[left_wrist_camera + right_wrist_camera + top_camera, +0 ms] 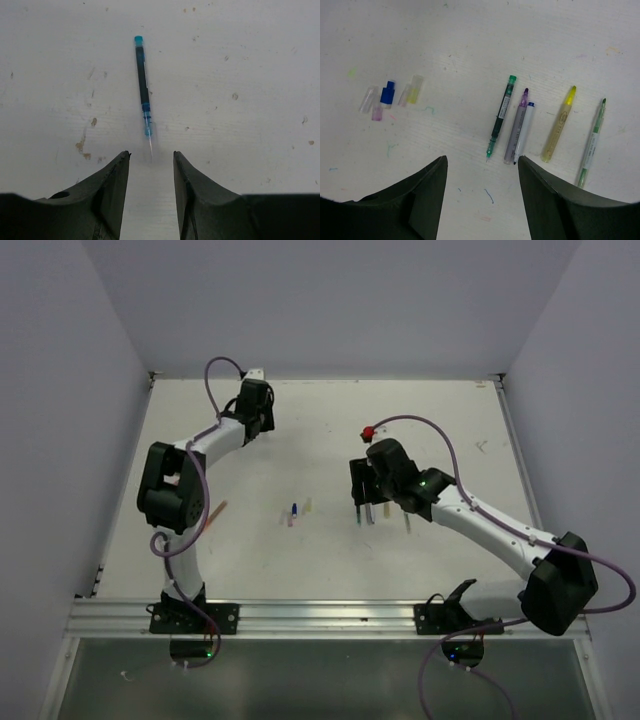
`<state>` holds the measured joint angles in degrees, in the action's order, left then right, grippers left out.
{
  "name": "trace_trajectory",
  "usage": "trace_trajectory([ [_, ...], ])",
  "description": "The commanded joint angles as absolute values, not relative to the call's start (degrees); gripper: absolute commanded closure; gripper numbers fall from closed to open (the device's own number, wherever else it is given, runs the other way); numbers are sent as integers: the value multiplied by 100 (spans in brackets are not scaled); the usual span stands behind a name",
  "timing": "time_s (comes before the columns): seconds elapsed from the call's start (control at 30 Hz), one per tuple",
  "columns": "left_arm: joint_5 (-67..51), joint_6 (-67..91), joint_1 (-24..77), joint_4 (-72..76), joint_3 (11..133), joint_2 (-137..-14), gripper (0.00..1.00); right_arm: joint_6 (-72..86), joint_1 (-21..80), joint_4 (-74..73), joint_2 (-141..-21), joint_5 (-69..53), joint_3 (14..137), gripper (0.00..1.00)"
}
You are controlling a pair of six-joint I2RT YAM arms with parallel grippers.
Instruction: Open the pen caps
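While left gripper (151,154) and right gripper (482,159) gape empty, stubby caps (387,93) lie near bare-tipped pens (519,127)

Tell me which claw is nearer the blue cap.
Right. The right claw hangs over the pen row, close to the blue cap; the left claw is far off near the table's back edge, by a teal pen.

Print on the pens (518,125) is too small to read

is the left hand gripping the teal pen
No, the teal pen lies on the table in front of the open left hand, with neither finger touching it.
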<state>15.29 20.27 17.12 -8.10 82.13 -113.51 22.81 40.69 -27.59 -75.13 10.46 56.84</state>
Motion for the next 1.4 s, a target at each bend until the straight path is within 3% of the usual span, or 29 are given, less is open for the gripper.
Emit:
trace_trajectory([
  [0.0,1485,1714,1652,-677,8507,-11697,55,2171,4052,-2619,-7233,914,5678,37],
  [0.53,1564,1670,1652,-633,8719,-12480,55,2153,4043,-2830,-6750,1090,5660,33],
  [0.73,1643,1600,1652,-685,8754,-12621,69,2171,4043,-2804,-6803,1046,5651,33],
  [0.77,1644,1600,1652,-686,8745,-12647,78,2171,4043,-2804,-6803,1037,5651,33],
  [0.9,1608,1652,1652,-747,8667,-12648,100,2206,4043,-2865,-6882,1002,5721,33],
  [1.07,1469,1845,1644,-528,7877,-11727,100,2477,4043,-2831,-7172,801,5862,33],
  [1.37,-261,2522,1889,668,5074,-8467,100,3365,4043,-1900,-7786,-464,6038,30],
])
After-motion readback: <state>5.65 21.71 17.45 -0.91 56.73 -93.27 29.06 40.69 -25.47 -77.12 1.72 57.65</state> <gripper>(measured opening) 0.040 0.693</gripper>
